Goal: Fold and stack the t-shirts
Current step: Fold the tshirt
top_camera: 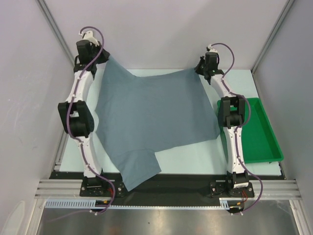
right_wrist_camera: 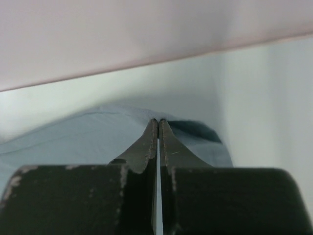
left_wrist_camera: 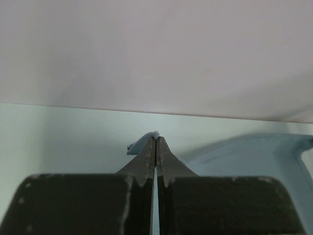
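T-shirt [top_camera: 151, 117], slate blue-grey, lies spread over most of the pale tabletop [top_camera: 195, 159], its far edge strung between two robot arms that reach to the back of the work cell. The left claw [top_camera: 104, 58] is pinched tight on the far-left corner; its wrist camera shows a small nub of cloth poking out between the closed fingertips [left_wrist_camera: 146, 156]. The right claw [top_camera: 199, 69] is likewise clamped on the far-right corner, with fabric falling away beneath it. From both claws the garment runs back toward the arm bases, its long axis far to near and slightly skewed. A flap at the near left spills over the tabletop's front edge, between the bases. Each arm is nearest its own corner, and neither has the edge on the other. A fold that carries the far edge toward the near one would, by the look of it, have to draw both corners evenly along that axis. The green tray [top_camera: 266, 147] sits just beside the right arm, clear of the cloth. The arms' own elbows flank the shirt closely on both sides.
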